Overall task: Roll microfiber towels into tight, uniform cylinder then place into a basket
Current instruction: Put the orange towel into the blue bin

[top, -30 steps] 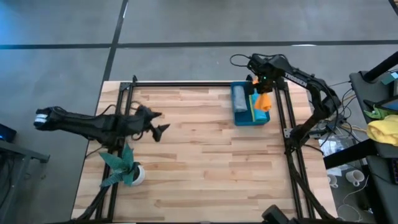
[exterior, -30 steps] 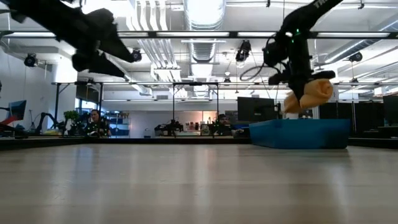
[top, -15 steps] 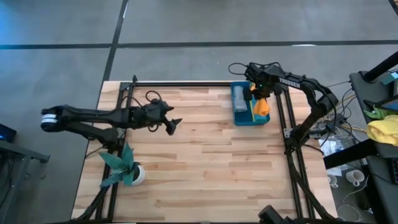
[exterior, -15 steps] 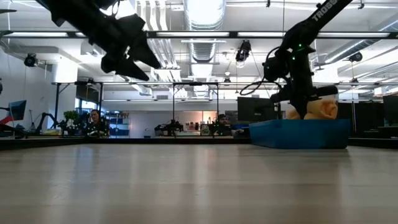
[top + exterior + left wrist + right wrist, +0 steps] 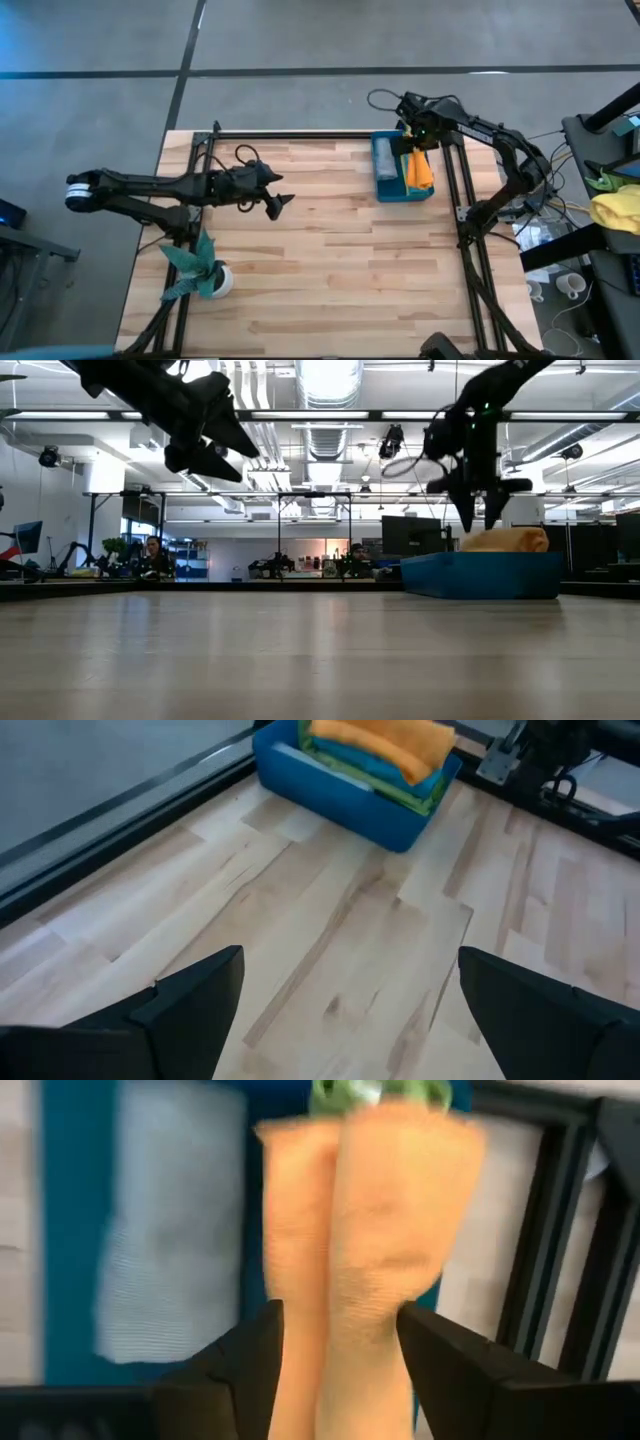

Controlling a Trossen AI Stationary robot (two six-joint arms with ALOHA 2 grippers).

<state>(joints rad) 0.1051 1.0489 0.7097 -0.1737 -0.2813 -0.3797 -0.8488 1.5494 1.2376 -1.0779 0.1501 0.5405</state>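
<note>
Orange towel (image 5: 423, 172): lying rolled in the basket (image 5: 385, 190), on top of a lime green towel (image 5: 415, 796) and a turquoise towel (image 5: 350, 768), beside a grey towel (image 5: 170, 1270) (all four microfiber towels now sitting inside).
Nearest to the roll: right gripper (image 5: 480, 512) is hanging just above it, fingers parted and holding nothing; in its wrist view the orange roll is showing between the two fingers.
Basket position: sitting at the table's far right corner, against the black frame rail.
Farther off: left gripper (image 5: 278, 203) is hovering over the bare middle-left of the wooden table (image 5: 330, 280), fingers spread wide and empty.
Farthest: leafy plant (image 5: 198, 268) is standing at the table's left edge.
Risk: the orange roll is riding higher than the basket wall, so it is probably liable to loosen or tip over the rim.
Likely cause: a fingertip snagging the soft pile while the right arm is lifting away.
</note>
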